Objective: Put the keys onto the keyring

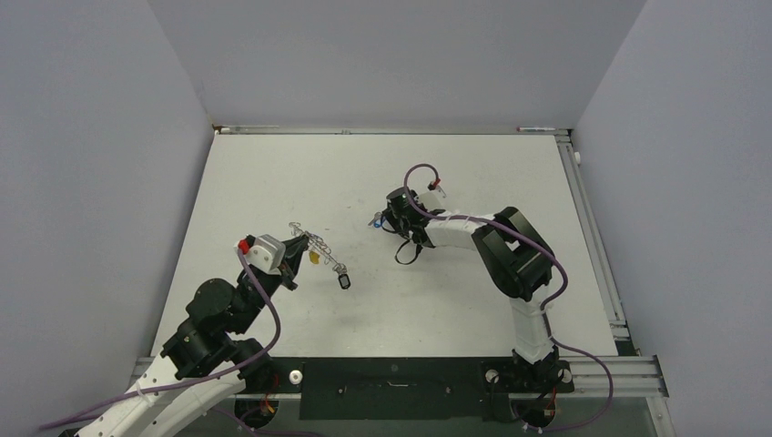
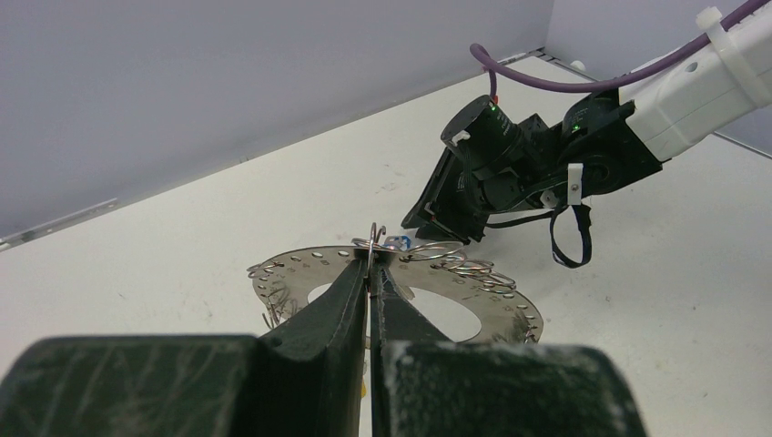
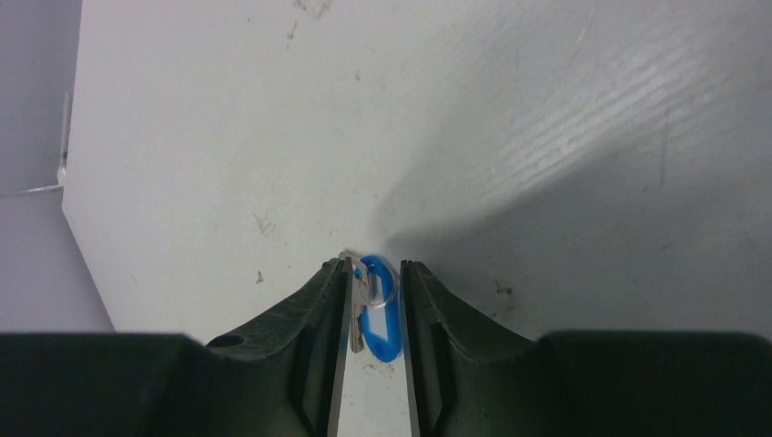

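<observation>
My left gripper (image 1: 298, 248) is shut on the keyring (image 1: 309, 239) and holds it above the table. In the left wrist view the keyring (image 2: 473, 289) is a flat silvery hoop with small wire loops along its rim, pinched at its top edge by the left gripper (image 2: 370, 266). A yellow-headed key (image 1: 314, 258) and a dark tag (image 1: 344, 281) hang from it. My right gripper (image 1: 383, 221) is low at the table's middle. Its jaws (image 3: 375, 266) are narrowly open near a blue-headed key (image 3: 382, 332) with a small wire ring, which lies on the table.
The right arm's wrist and black strap loop (image 2: 572, 238) sit just beyond the keyring in the left wrist view. Grey walls enclose the white table (image 1: 273, 173) on three sides. A metal rail (image 1: 596, 246) runs along the right edge.
</observation>
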